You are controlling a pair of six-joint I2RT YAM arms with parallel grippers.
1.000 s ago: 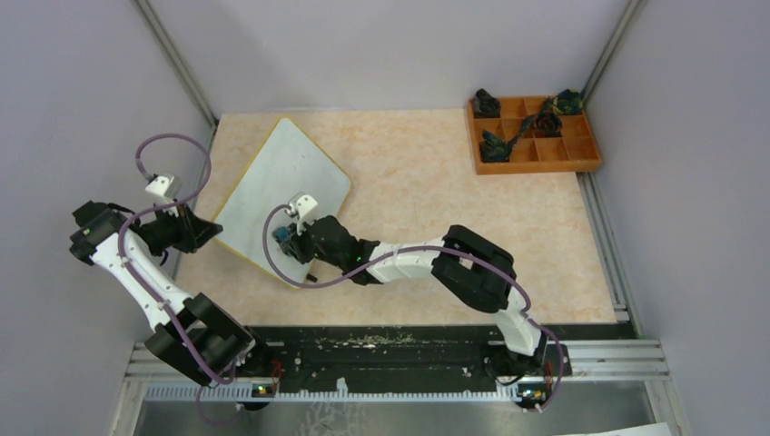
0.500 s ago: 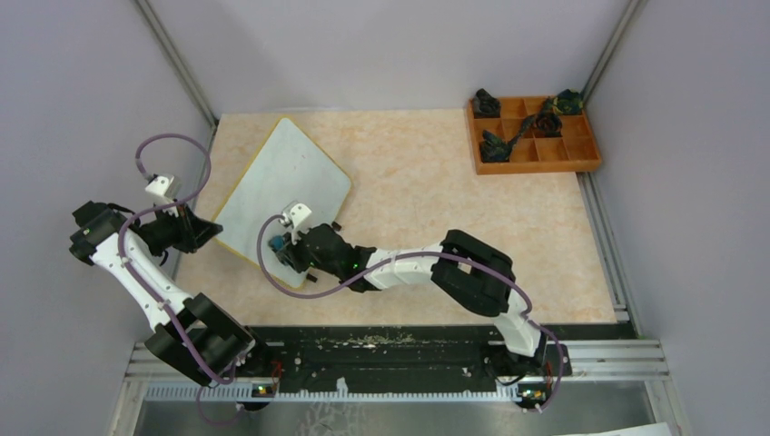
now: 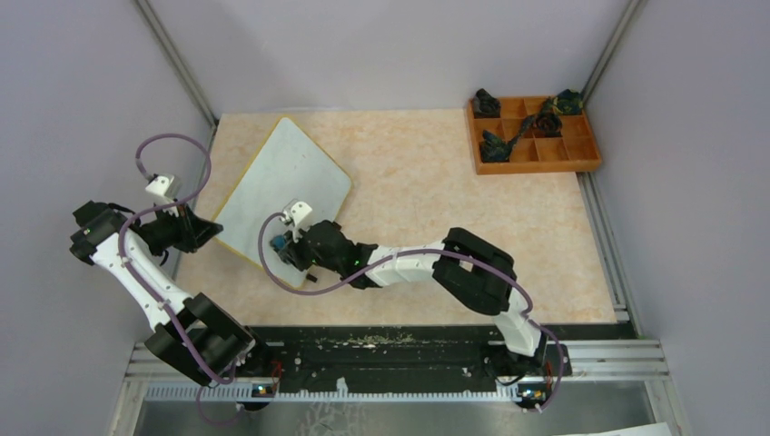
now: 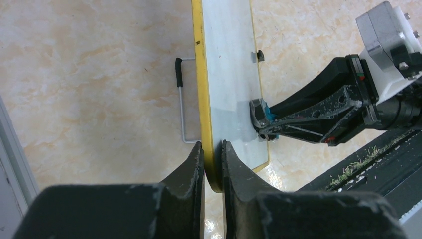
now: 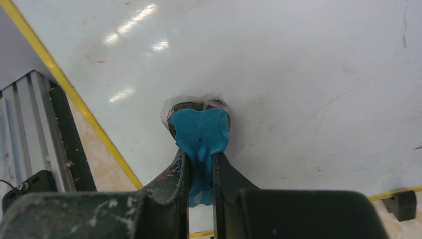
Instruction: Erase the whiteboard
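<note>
The large flat white whiteboard with rounded corners and a thin yellow edge [image 3: 286, 186] stands propped up at a slant, skewed, on the left part of the beige marbled tabletop [image 3: 436, 200]; its face shows no red handwriting in any view; the right wrist view gives only faint grey streaks and a tiny reddish speck near the yellow edge; so the erasing looks all but done, with at most a light pass over those traces left, and then letting go of the board.

The near-left yellow edge of the whiteboard [image 4: 229, 74] sits between the fingers of the left gripper [image 4: 213, 149], which are pressed in on it from both sides, pinching the rim and steadying the board; a thin metal wire bracket with a black tip [image 4: 181, 99] shows just beside that edge, on the board's far side.

The right gripper [image 5: 199, 159] has its jaws squeezed onto a small soft blue eraser pad [image 5: 199, 132]; the pad's tip is pressed flat against the white face near the board's near corner, so the board lies straight ahead of these jaws and touching what they hold; a small black foot [image 5: 400, 204] shows at the edge nearby.

Well apart, at the far right, stands an orange-brown compartment tray [image 3: 536, 167] holding small dark objects.
</note>
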